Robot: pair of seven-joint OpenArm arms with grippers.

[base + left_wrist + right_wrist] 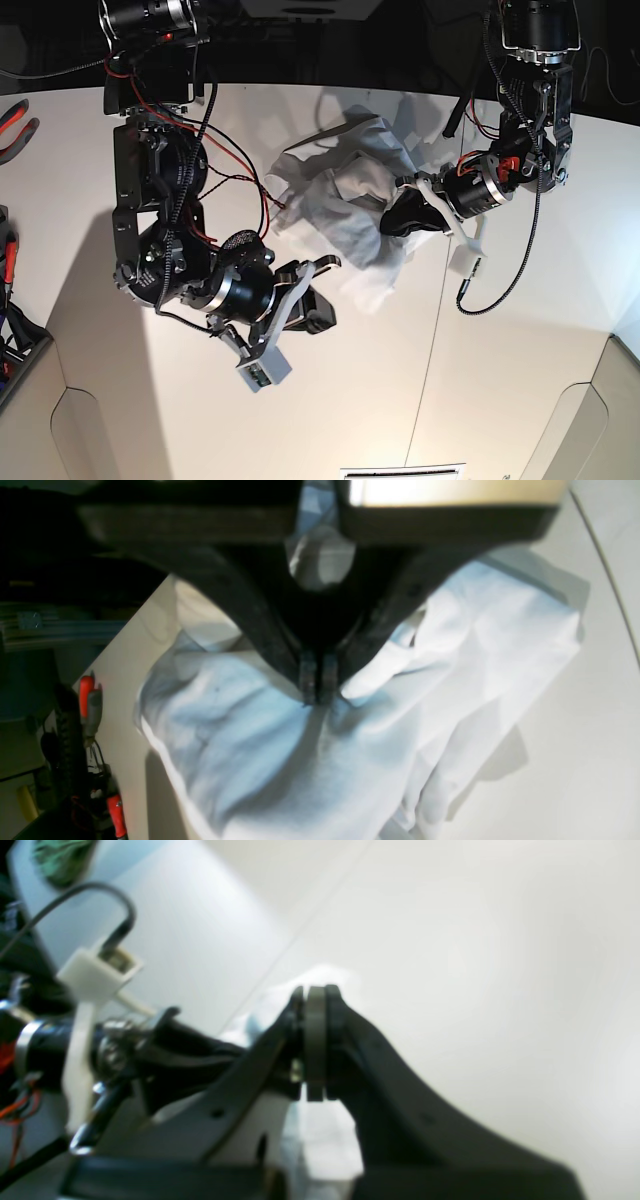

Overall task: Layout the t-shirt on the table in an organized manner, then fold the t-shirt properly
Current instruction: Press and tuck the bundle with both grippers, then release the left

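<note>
Base view: the t-shirt (345, 205) lies crumpled on the table (520, 380), near its far edge. The left gripper (317, 687) is closed, its tips pinching a bunched fold of the cloth; its body hides the fabric behind it. The right gripper (315, 1040) is closed on nothing, pads together, clear of the shirt. Right wrist view is blurred; only a pale patch of cloth shows behind the tips.

Plain white t-shirt (350, 200), bluish in shaded folds, no print seen. Off-white desk (520, 380) crossed by thin dark seam line (425, 340). Arms finished in black; left gripper (317, 692) black, right gripper (315, 1040) black with grey pads. Red and black wires (255, 185) seen along right arm.
</note>
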